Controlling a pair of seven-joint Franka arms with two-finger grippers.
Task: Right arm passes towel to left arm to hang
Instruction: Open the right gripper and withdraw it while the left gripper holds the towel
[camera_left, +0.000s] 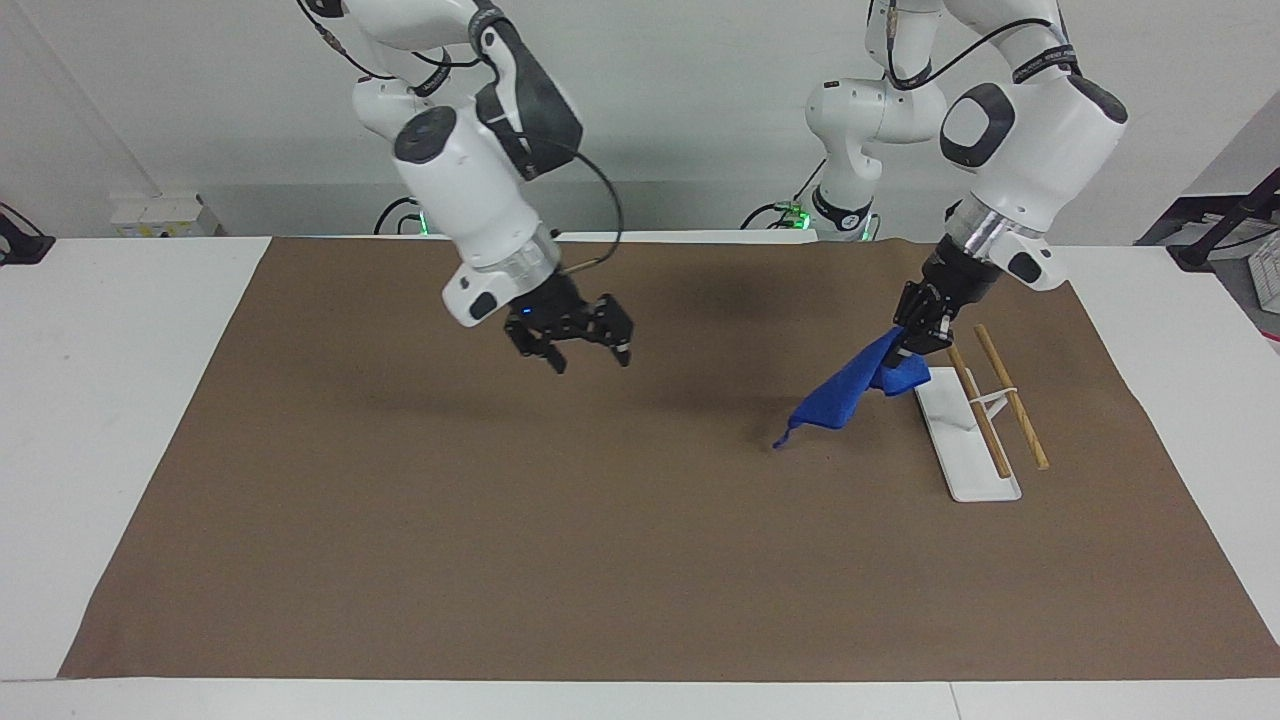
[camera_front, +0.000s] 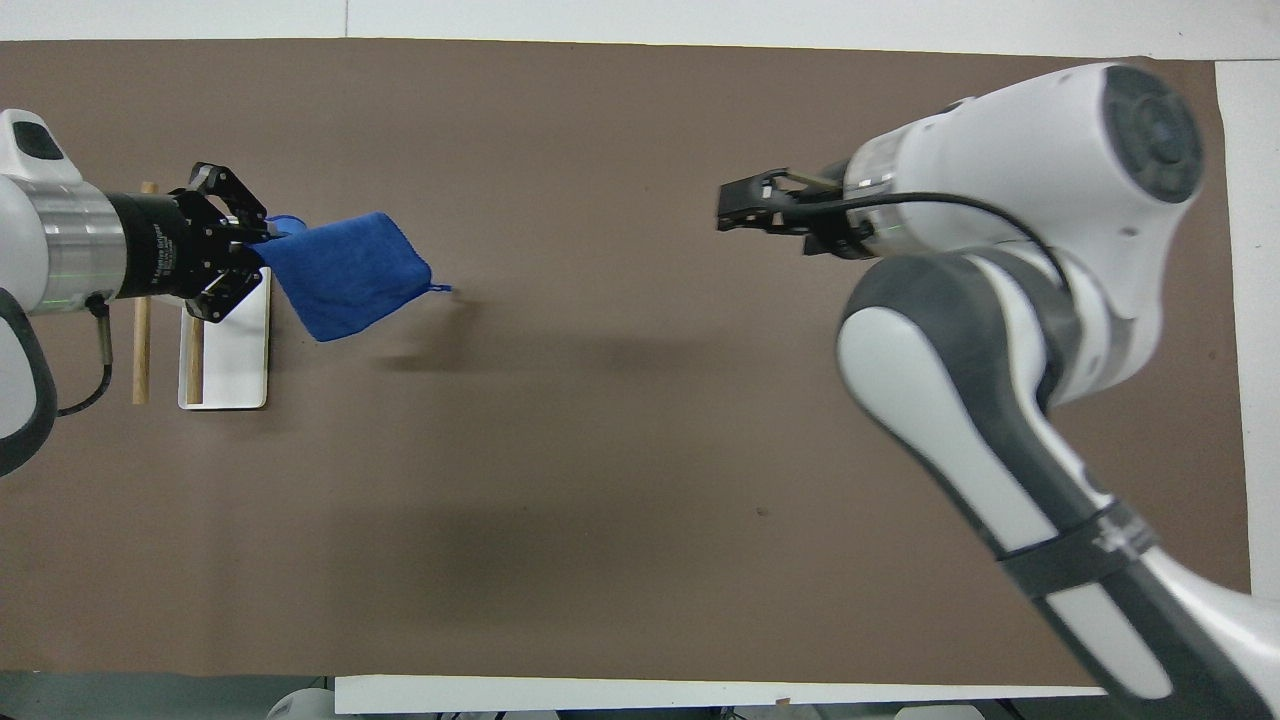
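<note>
The desk (camera_left: 120, 420) carries a broad brown mat (camera_left: 560, 560) that covers most of its top. Over the mat's middle, toward the right arm's end, the right arm (camera_left: 470, 190) bends down from its base, its wrist pointing at the mat; the right pincer (camera_left: 590, 357) hangs with fingers spread and nothing between them. The left arm (camera_left: 1030, 140) reaches steeply down near the mat's edge at its own end, and the left pincer (camera_left: 915, 345) is pressed together on an upper corner of the towel (camera_left: 850, 390). The towel hangs in the air over the mat, just beside the rack (camera_left: 985, 410), a white base plate with two wooden rails; it droops slantwise away from the pincer, with its small corner loop (camera_left: 783, 440) dangling lowest. It looks light, soft and floppy, so it will likely sag and swing with any move. Judging by this, the corner grip suits it: the free length can be dragged across a rail and let fall either side, though a single pinched corner may bunch it.
</note>
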